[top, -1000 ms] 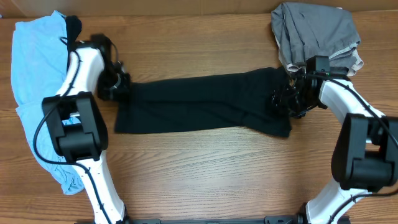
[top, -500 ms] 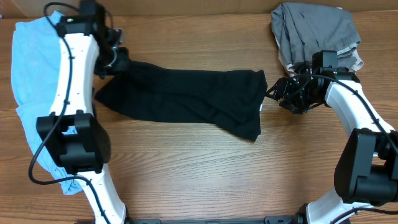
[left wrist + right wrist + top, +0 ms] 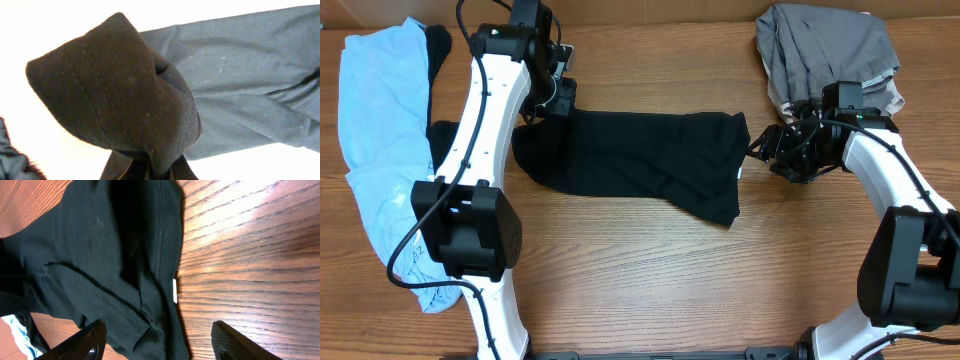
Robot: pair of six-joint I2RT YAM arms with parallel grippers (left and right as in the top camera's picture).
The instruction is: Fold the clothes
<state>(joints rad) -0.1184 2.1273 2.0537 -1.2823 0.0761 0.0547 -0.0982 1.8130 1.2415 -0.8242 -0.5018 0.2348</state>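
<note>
At far left lies a light blue garment (image 3: 375, 130); my left gripper (image 3: 558, 100) is pinched on the left end of the black garment (image 3: 640, 160), which stretches across the table (image 3: 640, 280). My right gripper (image 3: 772, 150) hangs just off its right end, fingers (image 3: 85, 342) spread wide, beside the grey clothes (image 3: 830, 50).

The left arm (image 3: 485, 105) and right arm (image 3: 882, 162) have glossy white links, bulky black joint housings and looping thin black cables. The right end effector (image 3: 772, 152) is black, its fingers (image 3: 82, 341) flat and dark.
</note>
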